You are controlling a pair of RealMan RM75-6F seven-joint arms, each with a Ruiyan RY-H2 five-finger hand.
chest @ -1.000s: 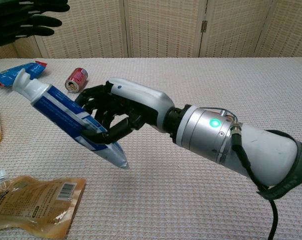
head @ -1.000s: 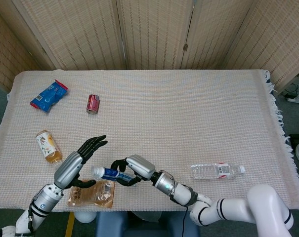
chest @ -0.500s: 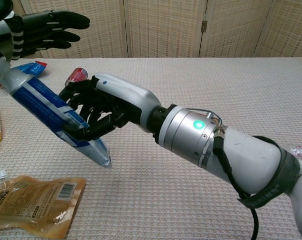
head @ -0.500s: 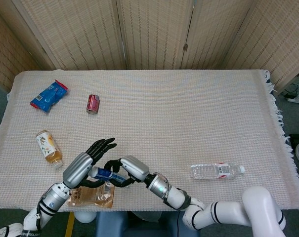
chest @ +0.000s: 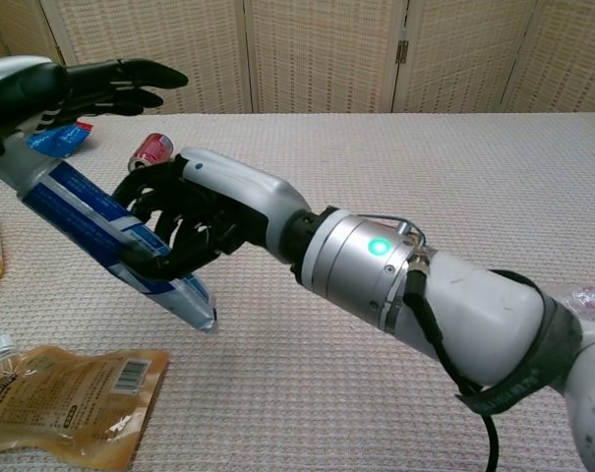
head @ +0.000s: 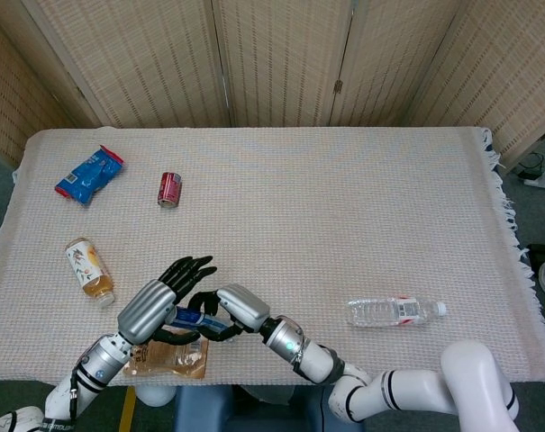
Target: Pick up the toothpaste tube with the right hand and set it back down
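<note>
My right hand (chest: 204, 211) grips the blue and white toothpaste tube (chest: 90, 221) around its lower half and holds it tilted above the table, crimped end down. In the head view the right hand (head: 227, 310) and the toothpaste tube (head: 193, 317) are near the front edge, left of centre. My left hand (chest: 71, 88) hovers over the tube's cap end with its fingers stretched out and apart. That cap is hidden behind the left hand (head: 159, 301). I cannot tell whether it touches the tube.
An orange pouch (chest: 66, 398) lies just below the tube. A tea bottle (head: 89, 267), a red can (head: 169, 189) and a blue snack bag (head: 89, 174) lie to the left. A water bottle (head: 395, 311) lies to the right.
My right hand has carried the tube leftward toward the left hand. The left hand has moved right and come over the tube's cap end.
</note>
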